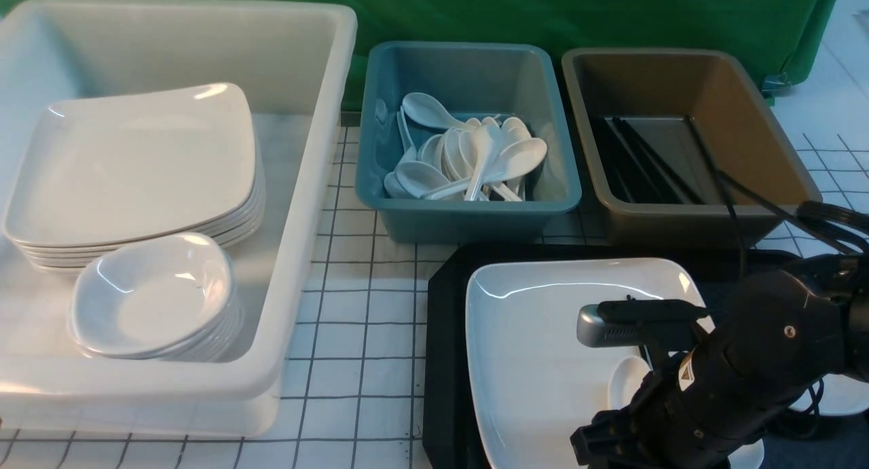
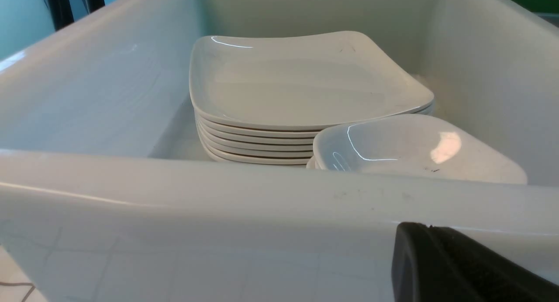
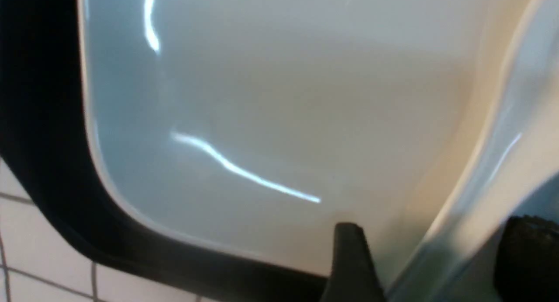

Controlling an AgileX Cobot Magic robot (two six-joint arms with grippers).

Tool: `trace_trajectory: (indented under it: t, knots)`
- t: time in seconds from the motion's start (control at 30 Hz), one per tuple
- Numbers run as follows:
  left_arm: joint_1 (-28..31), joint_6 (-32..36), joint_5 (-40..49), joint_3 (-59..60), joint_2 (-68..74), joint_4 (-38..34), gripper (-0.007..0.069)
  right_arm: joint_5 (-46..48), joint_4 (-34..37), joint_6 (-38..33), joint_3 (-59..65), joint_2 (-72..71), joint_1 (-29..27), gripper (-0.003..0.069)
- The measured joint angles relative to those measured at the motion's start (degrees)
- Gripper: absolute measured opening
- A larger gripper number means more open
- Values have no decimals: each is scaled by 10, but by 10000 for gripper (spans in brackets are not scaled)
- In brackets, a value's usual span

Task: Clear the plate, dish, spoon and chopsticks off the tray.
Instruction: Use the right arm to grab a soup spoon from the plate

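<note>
Arm (image 1: 747, 367) overhangs plate (image 1: 543, 333) (left half free)

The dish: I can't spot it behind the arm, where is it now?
In the front view the dish sits on the plate, at its near right, mostly hidden by the right arm; the open right pincer straddles its rim.

**Bright overhead light, one view badly blurred**

The front view is bright and sharp, lit from above: white glare streaks lie on the plate (image 1: 536, 333) and on the stacked plates (image 1: 136, 163) in the white tub (image 1: 309, 204), whose walls cast soft shadows. The left wrist view is clear farther off, soft up close. The right wrist view is out of focus throughout, glare lines smeared across the plate
</note>
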Motion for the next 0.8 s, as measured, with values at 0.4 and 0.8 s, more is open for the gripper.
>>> trace_trajectory:
  t: [0.4, 0.8]
  knots:
    - [0, 0, 0, 0, 0, 0, 22, -26, 0, 0, 2, 5, 0, 426]
    - [0, 0, 0, 0, 0, 0, 22, -55, 3, 0, -9, 35, 0, 417]
